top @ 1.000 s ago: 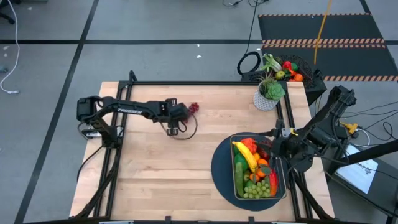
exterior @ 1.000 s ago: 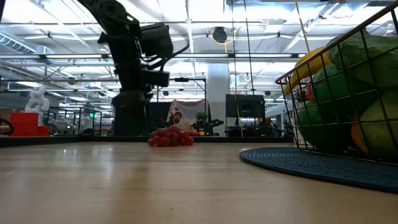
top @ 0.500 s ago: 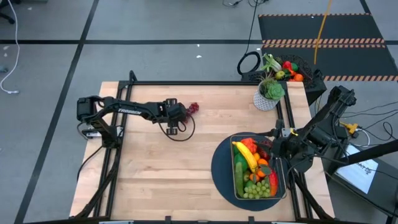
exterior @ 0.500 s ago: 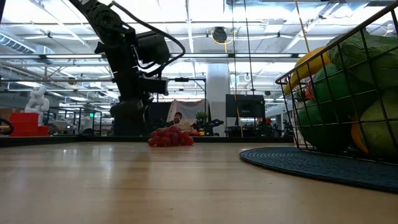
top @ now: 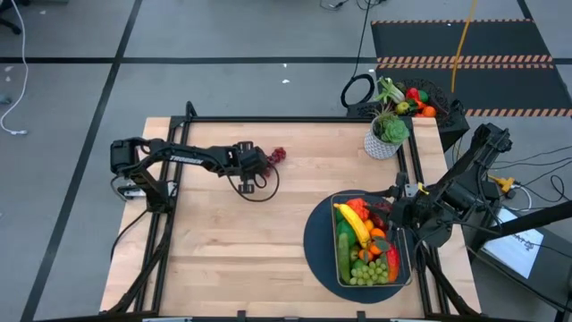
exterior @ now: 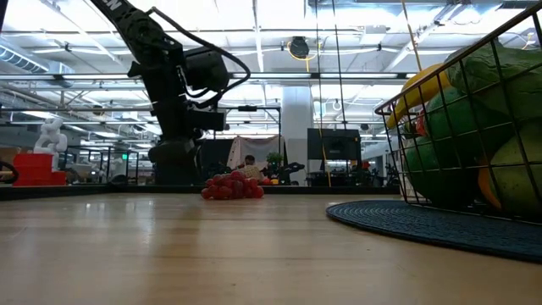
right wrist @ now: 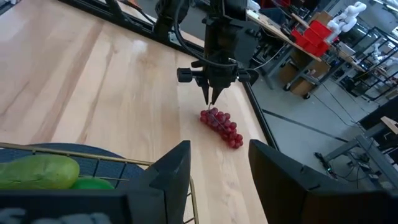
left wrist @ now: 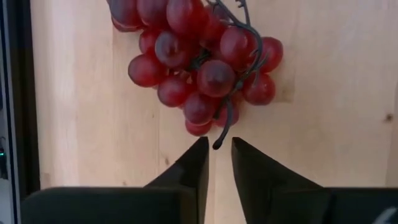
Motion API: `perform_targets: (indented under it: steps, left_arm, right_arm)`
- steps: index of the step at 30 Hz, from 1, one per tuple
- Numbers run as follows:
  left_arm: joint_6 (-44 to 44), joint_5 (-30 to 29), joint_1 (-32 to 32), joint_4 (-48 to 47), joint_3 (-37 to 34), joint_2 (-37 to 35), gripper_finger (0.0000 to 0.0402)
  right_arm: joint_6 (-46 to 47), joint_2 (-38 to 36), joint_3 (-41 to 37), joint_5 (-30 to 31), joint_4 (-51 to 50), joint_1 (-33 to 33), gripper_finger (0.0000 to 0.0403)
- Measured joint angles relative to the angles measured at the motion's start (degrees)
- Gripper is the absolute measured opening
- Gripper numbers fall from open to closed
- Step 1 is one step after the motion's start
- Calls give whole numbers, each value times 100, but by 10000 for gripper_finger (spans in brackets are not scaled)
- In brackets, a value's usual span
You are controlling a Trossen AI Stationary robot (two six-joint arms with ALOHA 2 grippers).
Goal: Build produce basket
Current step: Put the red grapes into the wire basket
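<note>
Left gripper (left wrist: 216,163), fingers narrowed to a slit, hangs at the red grapes (left wrist: 199,59) stem — I risk pinching only stem; the bunch may slip.

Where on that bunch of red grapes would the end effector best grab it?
Probably the dark stem poking out from the red grapes, nearest the left end effector. Come straight down from above: the bunch lies flat on the table, the round grapes would likely slip, and the nearly closed fingers suit a thin stem.
</note>
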Motion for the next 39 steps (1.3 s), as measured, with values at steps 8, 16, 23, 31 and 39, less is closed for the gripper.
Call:
perform_targets:
  steps: [8,16,23,31,39]
  left_arm:
    - [105,-2,-1,37,0,0,45]
    - [121,-4,39,43,0,0,7]
    - [-5,18,26,187,0,0,4]
    - [-258,-30,-266,360,0,0,4]
    - [-159,-139,-500,789,204,0,2]
  right_arm:
    - [0,1,0,0,82,0,155]
    - [-17,-1,0,0,86,0,155]
    - [-17,1,0,0,126,0,155]
    - [-17,-1,0,0,169,0,155]
    - [248,-1,0,38,171,-74,155]
